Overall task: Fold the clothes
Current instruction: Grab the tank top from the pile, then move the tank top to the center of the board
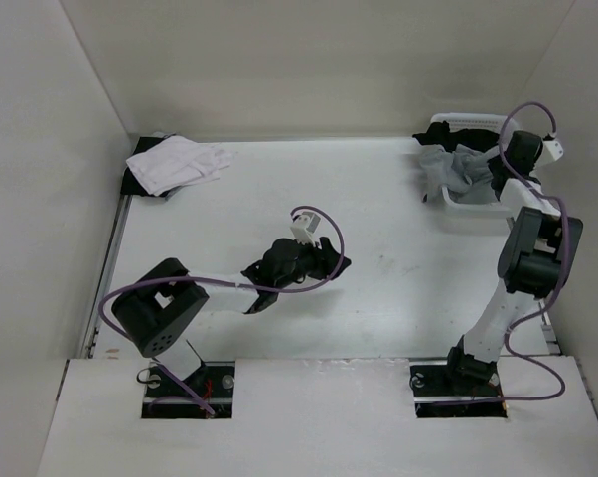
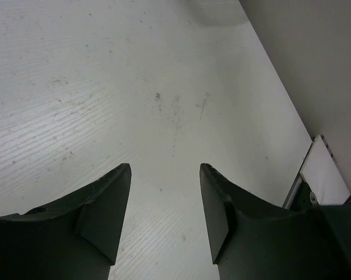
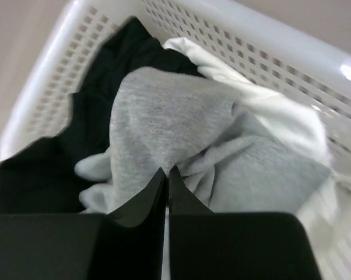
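A crumpled grey knit tank top (image 3: 181, 122) lies heaped in a white perforated plastic basket (image 3: 269, 46) at the table's far right corner, between a black garment (image 3: 41, 169) and a white garment (image 3: 269, 116). The right gripper (image 3: 167, 175), jaws clenched, appears to pinch a raised fold of the grey fabric; a slow, straight lift should free it without dragging its neighbours along. The left gripper (image 2: 165, 169) hangs partly spread over the white table (image 2: 105, 87), holding nothing
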You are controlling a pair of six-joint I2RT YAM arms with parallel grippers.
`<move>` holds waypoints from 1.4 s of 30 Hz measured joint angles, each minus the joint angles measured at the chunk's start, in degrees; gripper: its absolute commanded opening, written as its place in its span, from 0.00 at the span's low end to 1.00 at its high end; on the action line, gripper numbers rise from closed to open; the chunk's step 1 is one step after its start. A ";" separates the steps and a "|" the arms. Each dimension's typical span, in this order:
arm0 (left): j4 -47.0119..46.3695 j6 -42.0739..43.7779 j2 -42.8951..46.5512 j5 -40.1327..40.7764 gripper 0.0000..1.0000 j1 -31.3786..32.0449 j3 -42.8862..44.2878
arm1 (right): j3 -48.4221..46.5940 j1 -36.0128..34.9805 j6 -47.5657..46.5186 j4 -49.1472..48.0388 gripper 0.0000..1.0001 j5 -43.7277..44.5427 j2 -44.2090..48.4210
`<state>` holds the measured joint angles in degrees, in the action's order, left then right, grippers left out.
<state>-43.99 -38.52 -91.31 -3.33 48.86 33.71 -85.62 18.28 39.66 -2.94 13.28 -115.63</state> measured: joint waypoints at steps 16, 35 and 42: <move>3.30 0.02 11.98 5.88 0.50 -2.69 -0.22 | 23.61 -23.06 -3.28 -12.02 0.04 2.89 60.96; 21.49 -0.83 32.04 15.65 0.52 -15.80 -3.28 | 37.51 -48.65 -2.29 -10.69 0.55 -4.04 45.35; 32.61 -0.15 26.38 16.96 0.42 -14.47 -6.82 | 47.10 -51.58 -1.75 -5.25 0.12 -3.82 42.97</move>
<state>-11.38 -38.68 -64.93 13.63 34.39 26.89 -38.52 -33.30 37.91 -8.19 9.45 -72.66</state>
